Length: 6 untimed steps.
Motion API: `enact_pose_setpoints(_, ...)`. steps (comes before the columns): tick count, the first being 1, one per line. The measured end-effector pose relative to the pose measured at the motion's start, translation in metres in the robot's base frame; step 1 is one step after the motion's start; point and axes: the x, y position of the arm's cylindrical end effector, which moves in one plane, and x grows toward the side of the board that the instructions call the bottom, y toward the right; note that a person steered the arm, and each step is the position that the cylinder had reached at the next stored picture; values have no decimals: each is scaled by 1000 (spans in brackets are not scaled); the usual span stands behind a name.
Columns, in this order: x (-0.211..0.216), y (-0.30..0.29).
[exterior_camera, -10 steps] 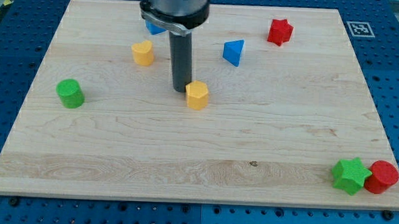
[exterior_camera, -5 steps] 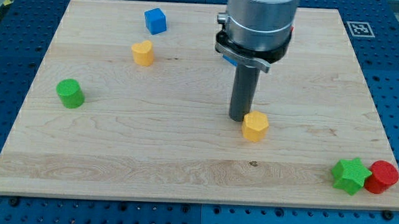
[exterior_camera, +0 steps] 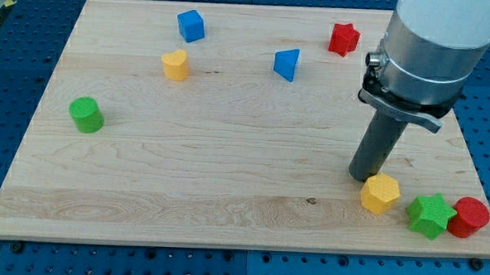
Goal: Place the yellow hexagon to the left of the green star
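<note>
The yellow hexagon (exterior_camera: 380,194) lies on the wooden board near the view's bottom right. The green star (exterior_camera: 430,215) sits just to its right, a small gap between them. A red cylinder (exterior_camera: 471,217) touches the star's right side. My tip (exterior_camera: 363,176) rests on the board at the hexagon's upper left edge, touching or almost touching it. The rod rises from there up and to the right into the arm's grey body.
A red star (exterior_camera: 344,39), a blue triangular block (exterior_camera: 287,64) and a blue cube (exterior_camera: 191,25) lie near the view's top. A second yellow block (exterior_camera: 175,65) sits upper left. A green cylinder (exterior_camera: 86,115) is at the left. The board's edge (exterior_camera: 224,246) runs along the bottom.
My tip has moved right and down across the board, pushing the yellow hexagon from the board's middle to just left of the green star. The other blocks have not moved.
</note>
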Motion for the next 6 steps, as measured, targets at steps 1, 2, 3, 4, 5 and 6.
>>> enact_pose_setpoints(1, -13, 9)
enact_pose_setpoints(2, -10, 16)
enact_pose_setpoints(3, -4, 17)
enact_pose_setpoints(4, 2, 17)
enact_pose_setpoints(5, 13, 17)
enact_pose_setpoints(6, 16, 17)
